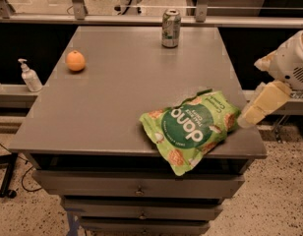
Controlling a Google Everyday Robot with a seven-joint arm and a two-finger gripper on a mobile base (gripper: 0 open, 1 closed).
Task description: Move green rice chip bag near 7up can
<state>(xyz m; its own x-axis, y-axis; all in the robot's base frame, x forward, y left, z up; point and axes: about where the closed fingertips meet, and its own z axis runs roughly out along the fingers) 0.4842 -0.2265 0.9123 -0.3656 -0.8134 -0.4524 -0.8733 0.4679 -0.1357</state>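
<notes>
Grey table (117, 102) seen from above and in front, with drawers (136, 187) below its top. The bag (193, 129), light green with a dark green circle and white letters, lies flat at the table's front right corner. Its lower corner hangs over the front edge. The can (171, 28) stands upright near the far edge, right of centre, well apart from the bag. 1 orange (75, 61) sits on the left side of the table, apart from both. A white pump bottle (29, 76) stands on a ledge off the table's left side. The gripper (251, 93) comes in from the right at the table's right edge, on a white arm. Its 2 cream fingers (263, 104) are spread apart and hold nothing. The lower, longer finger points down and left, its tip just beside the bag's right edge; whether it touches the bag cannot be told
</notes>
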